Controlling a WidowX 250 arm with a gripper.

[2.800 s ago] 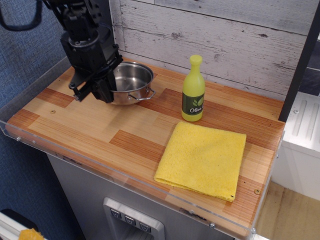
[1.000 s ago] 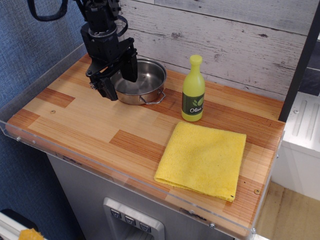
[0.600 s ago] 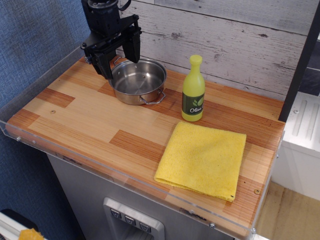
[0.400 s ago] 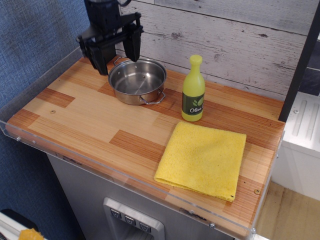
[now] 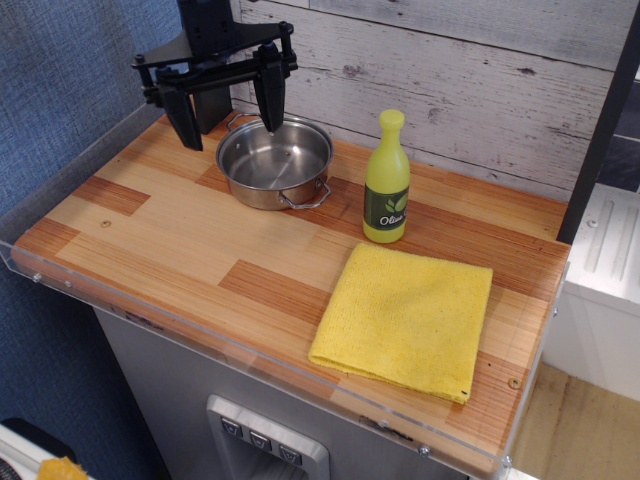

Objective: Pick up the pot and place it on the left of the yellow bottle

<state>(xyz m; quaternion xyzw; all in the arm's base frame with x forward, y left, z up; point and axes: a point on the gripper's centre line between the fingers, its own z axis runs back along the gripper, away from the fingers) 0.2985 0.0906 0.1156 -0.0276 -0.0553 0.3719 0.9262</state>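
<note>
The black arm enters from the top of the frame near the worktop's back left corner and points straight down. Its gripper hangs above the back left part of the worktop, clear of the surface, with nothing between its jaws. The two dark fingers are spread wide apart under a flat crossbar, their tips pointing downward, one nearer the left edge.

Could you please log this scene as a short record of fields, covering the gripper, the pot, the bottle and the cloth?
gripper: open, jaws spread wide, raised above the pot's far-left rim, holding nothing
pot: upright on the counter, empty, left of the bottle, apart from it
yellow bottle: upright, capped
yellow cloth: folded flat, in front of the bottle
counter: wooden, clear guard at edge
</note>
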